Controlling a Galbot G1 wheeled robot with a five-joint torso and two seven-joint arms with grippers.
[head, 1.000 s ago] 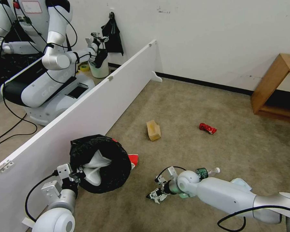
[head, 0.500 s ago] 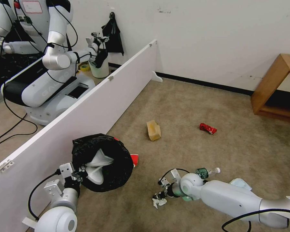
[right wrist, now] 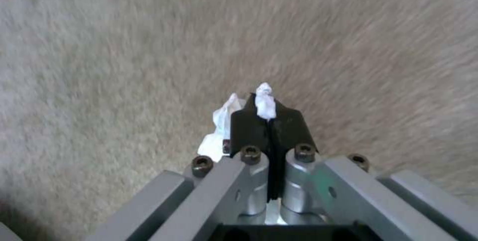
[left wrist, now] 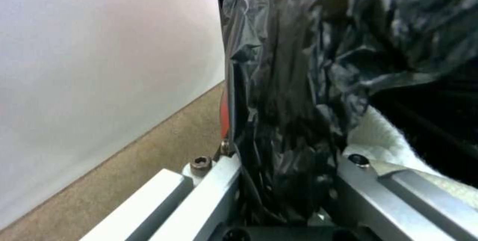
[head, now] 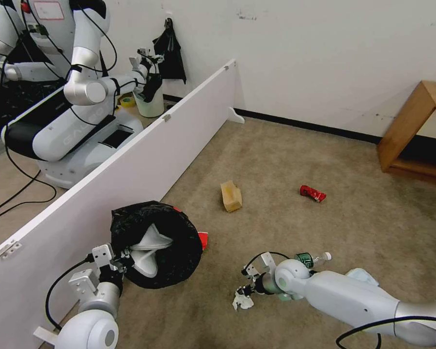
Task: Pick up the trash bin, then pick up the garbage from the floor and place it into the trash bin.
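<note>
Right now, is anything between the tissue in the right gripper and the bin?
Nothing visible. The right gripper is shut on the tissue; only bare carpet lies between it and the bin, which the left gripper holds tilted with its mouth open.

L gripper (head: 122, 259) clamped, raised; R gripper (head: 241, 292) pinched, low.

One trash bin (head: 172, 252) sits by the white partition (head: 131, 165). Near it lie one tan paper bag (head: 231, 196), one red can (head: 312, 193), one bottle (head: 311, 259) and one tissue (head: 241, 301).
</note>
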